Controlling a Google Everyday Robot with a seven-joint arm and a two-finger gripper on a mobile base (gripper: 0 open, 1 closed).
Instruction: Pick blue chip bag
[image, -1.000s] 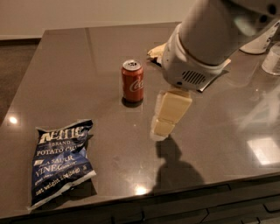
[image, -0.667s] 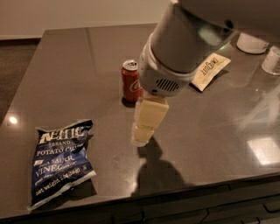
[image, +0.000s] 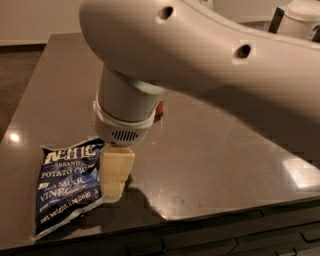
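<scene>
The blue chip bag (image: 67, 185) lies flat on the dark table near its front left edge, white lettering facing up. My gripper (image: 115, 180) hangs from the big white arm that fills the top of the camera view. Its cream-coloured fingers (image: 116, 167) point down at the bag's right edge, touching or just above it. The bag's right seam is partly hidden behind them.
A red soda can (image: 159, 107) shows only as a sliver behind my wrist. The dark glossy table (image: 215, 160) ends at a front edge just below the bag. A white object (image: 300, 15) sits at the far right corner.
My arm has swung left and toward the camera, from beside the soda can to the bag's right edge. It now hides the can and the tan snack bag.
</scene>
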